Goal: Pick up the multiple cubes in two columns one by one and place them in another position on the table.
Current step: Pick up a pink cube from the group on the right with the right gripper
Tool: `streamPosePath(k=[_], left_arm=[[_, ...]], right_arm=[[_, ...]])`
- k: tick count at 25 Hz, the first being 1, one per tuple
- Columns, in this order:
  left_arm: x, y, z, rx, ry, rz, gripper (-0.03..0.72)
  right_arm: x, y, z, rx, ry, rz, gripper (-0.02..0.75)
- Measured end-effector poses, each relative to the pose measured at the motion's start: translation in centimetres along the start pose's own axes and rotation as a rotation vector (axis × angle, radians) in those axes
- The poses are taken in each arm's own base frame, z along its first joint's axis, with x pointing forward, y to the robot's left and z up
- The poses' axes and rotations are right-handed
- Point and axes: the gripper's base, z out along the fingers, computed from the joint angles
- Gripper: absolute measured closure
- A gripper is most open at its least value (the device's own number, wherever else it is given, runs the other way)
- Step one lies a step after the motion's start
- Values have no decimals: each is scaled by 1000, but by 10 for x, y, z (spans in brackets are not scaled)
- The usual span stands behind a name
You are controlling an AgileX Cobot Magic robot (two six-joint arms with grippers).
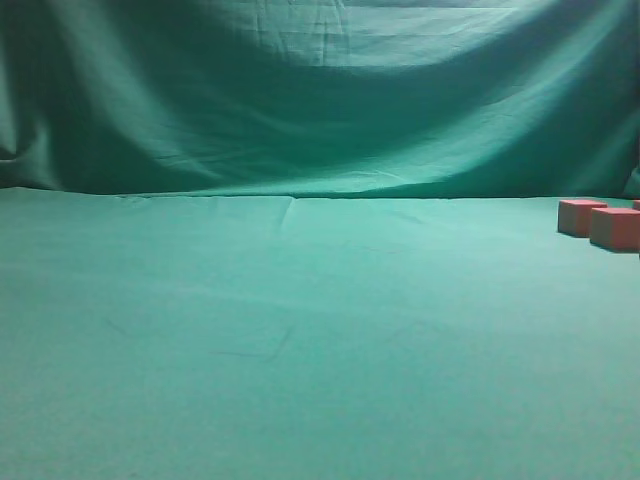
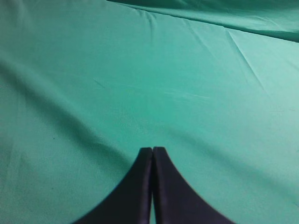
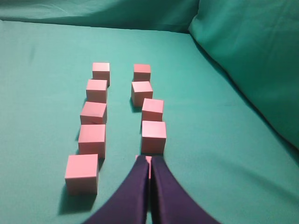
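The right pincer [image 3: 150, 161] is nearest, its jaws pressed together on nothing, tips just before a cube [image 3: 144, 159] mostly hidden behind them. The cubes [image 3: 153, 136] lie on the counter [image 3: 37, 93] in two columns whose long axis runs straight away from this pincer. The risk, I judge: descending while closed, it pushes the hidden cube into the next one and bends the column. The left pincer [image 2: 152, 150] is closed too, over bare cloth, with no cubes in its view.
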Motion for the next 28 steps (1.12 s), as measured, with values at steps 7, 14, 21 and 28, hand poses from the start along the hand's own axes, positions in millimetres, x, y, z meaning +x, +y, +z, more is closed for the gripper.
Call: streamPosePath(k=[7, 14, 21, 28], left_arm=[[0, 0, 0, 0, 0, 0, 688], [0, 0, 0, 0, 0, 0, 688], [0, 0, 0, 0, 0, 0, 688], [0, 0, 0, 0, 0, 0, 688]], right_arm=[[0, 0, 0, 0, 0, 0, 738], [0, 0, 0, 0, 0, 0, 738], [0, 0, 0, 0, 0, 0, 738], [0, 0, 0, 0, 0, 0, 738]])
